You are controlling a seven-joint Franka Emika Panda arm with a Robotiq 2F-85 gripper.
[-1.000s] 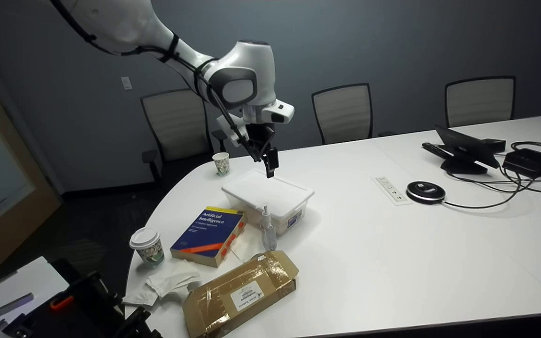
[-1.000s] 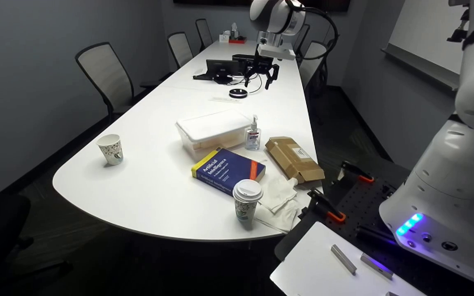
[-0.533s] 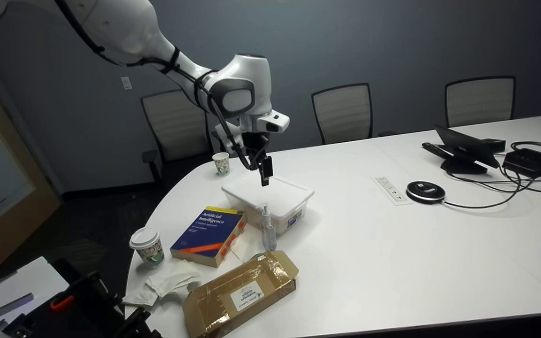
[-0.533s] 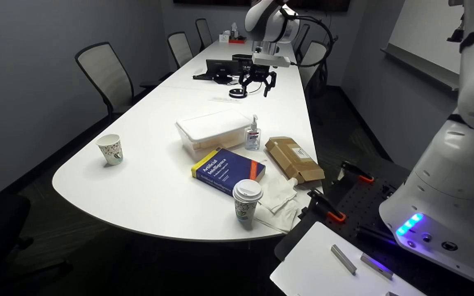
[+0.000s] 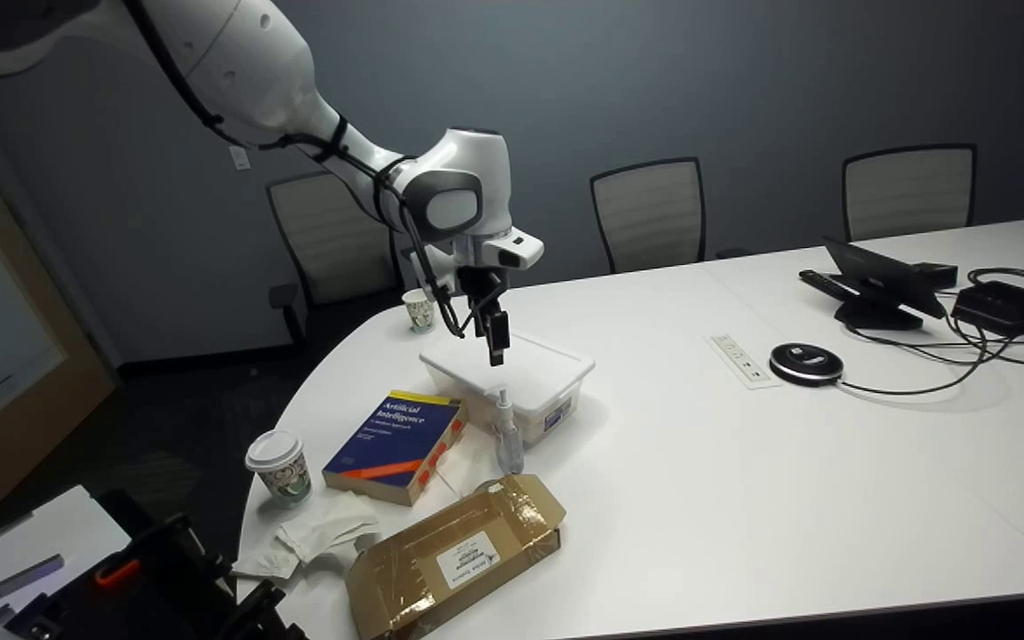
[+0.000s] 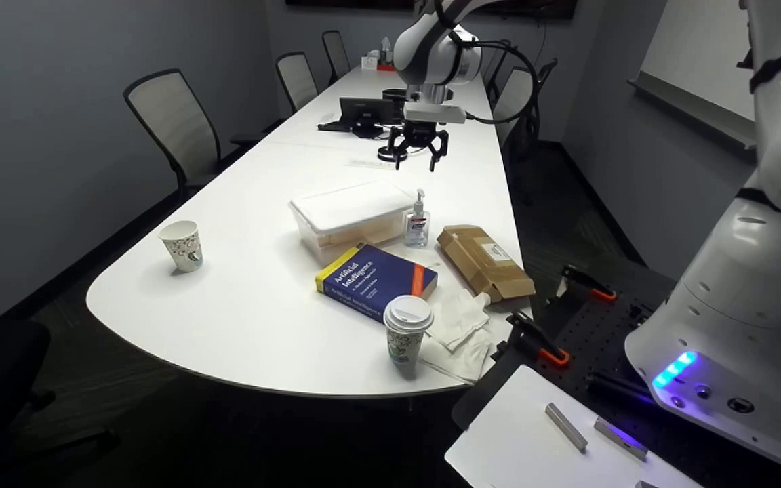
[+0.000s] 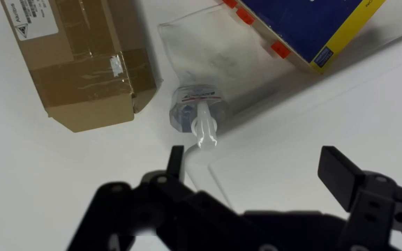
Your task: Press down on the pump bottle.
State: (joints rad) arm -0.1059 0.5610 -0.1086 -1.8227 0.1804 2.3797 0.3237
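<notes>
Round the pump bottle (image 6: 417, 232), in an exterior view with 12 o'clock at the top, an open paper cup (image 6: 182, 247) stands leftmost on the white table (image 6: 248, 325), at 9 o'clock and well apart. The lidded plastic box (image 6: 350, 205) is also at 9, just beside the pump bottle; whether the two touch I cannot tell. Next come the blue book (image 6: 380, 278), flat at 7, and the lidded cup (image 6: 407, 335), upright at 6 near the table's edge. The pump bottle itself stands upright between the plastic box and the taped cardboard box (image 6: 485, 264), its white pump head (image 6: 419, 197) on top. Above it, at 12, hangs the gripper (image 6: 415, 167), apart from the pump head. The wrist view shows its fingers (image 7: 339, 176) spread wide, with the pump bottle at 10 o'clock from the gap between their tips. Further right, in an exterior view, crumpled napkins (image 6: 458, 325) lie at 5, the cardboard box at 4, and the robot base (image 6: 723, 332), with a lit blue strip (image 6: 675, 370), stands well beyond, between 3 and 4
</notes>
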